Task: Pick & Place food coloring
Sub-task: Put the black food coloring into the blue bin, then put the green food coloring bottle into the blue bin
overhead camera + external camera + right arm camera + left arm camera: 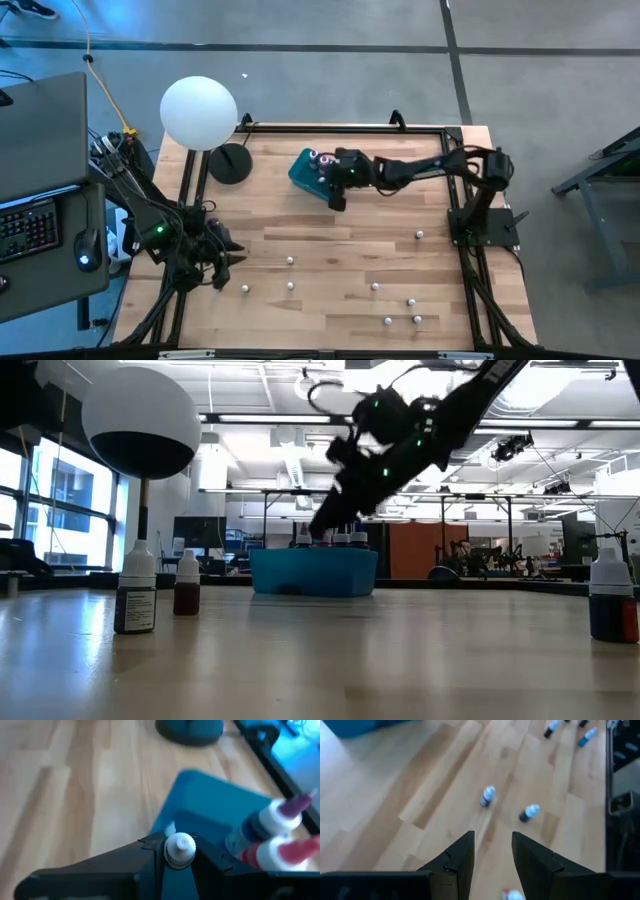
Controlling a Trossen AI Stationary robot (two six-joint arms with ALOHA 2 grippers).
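Note:
Several tiny white-capped food coloring bottles stand on their bases around the wooden table, for instance one bottle (290,261) and another (410,301). A few more stand inside the teal tub (306,172) at the far middle, such as a red one (277,854). My right gripper (179,854) hangs over the tub's near edge, shut on one bottle. My left gripper (492,851) is open above the table's near left part. Two bottles (488,796) (529,812) lie ahead of it, and a white cap (512,895) shows just below its fingers. My right gripper pinches one food coloring bottle between its two fingers just below the white cap (180,845). It comes slanting down from the table's right side. The cap sticks out past the fingers; the fingers hide the body. The bottle is over the teal tub (215,805); whether it touches the tub does not show.
A big white ball (198,112) on a stand with a round black base (232,163) sits at the far left corner, close to the tub. A black frame (350,127) rims the table. In the low view, bottles (135,590) (612,600) stand near the camera.

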